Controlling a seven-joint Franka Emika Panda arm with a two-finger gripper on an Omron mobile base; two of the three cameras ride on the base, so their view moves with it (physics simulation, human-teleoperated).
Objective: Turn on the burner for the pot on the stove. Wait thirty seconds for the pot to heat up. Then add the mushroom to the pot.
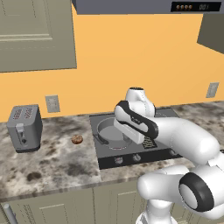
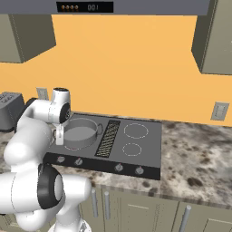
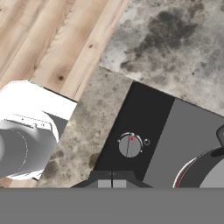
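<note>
The grey pot (image 1: 111, 130) (image 2: 81, 132) stands on the left zone of the black stove (image 1: 162, 114) (image 2: 145, 147). A red arc of the burner (image 3: 181, 173) glows along the pot's (image 3: 211, 171) base. My gripper (image 3: 112, 180) (image 2: 59, 137) hangs over the stove's front left corner, fingers shut with nothing between them. It is just short of the leftmost knob (image 3: 130, 145) (image 2: 60, 159), whose red mark points up in the hand view. The mushroom (image 1: 77, 139) lies on the counter left of the stove.
A grey toaster (image 1: 24, 127) stands at the far left against the wall. More knobs (image 2: 118, 167) line the stove's front, and a ribbed grille (image 2: 108, 138) runs down its middle. Marbled counter (image 2: 199, 158) stretches to the right. Wood floor (image 3: 48, 39) lies beyond the counter edge.
</note>
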